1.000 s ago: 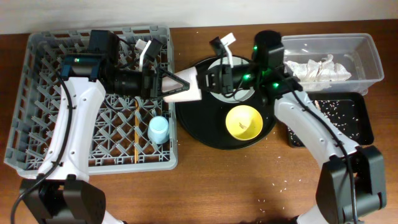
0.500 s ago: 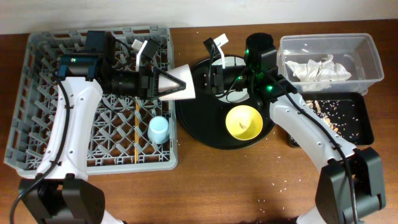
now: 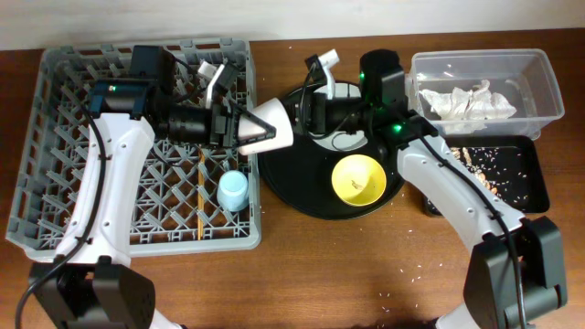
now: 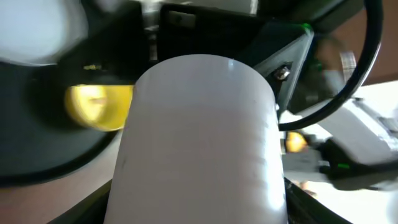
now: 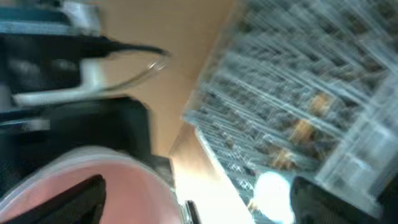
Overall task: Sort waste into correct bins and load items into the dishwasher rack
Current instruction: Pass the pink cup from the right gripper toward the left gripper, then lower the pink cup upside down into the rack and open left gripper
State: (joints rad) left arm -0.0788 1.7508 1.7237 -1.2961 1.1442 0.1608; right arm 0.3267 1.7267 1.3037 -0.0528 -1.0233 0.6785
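Tabletop: brown wood [image 3: 366, 283] under everything, flecked with pale grains; we take the round black tray [image 3: 292, 187] at its middle as our landmark
Left gripper [image 3: 236, 124]: clenched on the pink cup [image 3: 271, 130], which hangs on its side over the tray's left edge, mouth toward the tray
Right gripper [image 3: 311, 99]: spread wide above the tray's far-left part, just beside the cup's mouth, grasping nothing
Why, as we judge: the cup sits with the arm nearer the dishwasher rack [image 3: 55, 137], left of the tray, ready for loading
On the tray: yellow bowl [image 3: 357, 179] at its near right; pale plate [image 3: 347, 90] at its far side, mostly under the right arm
Left of the tray, in the rack: light-blue cup [image 3: 233, 189] and orange-brown stick [image 3: 199, 192]
Right of the tray: clear tub [image 3: 541, 82] with napkins [image 3: 466, 100]; shallow black tray [image 3: 535, 187] with food scraps [image 3: 489, 157]; we judge that waste is kept apart by kind
Counts: two cups, one bowl, one plate, one stick, two bins, one rack; napkins too bunched for us to count
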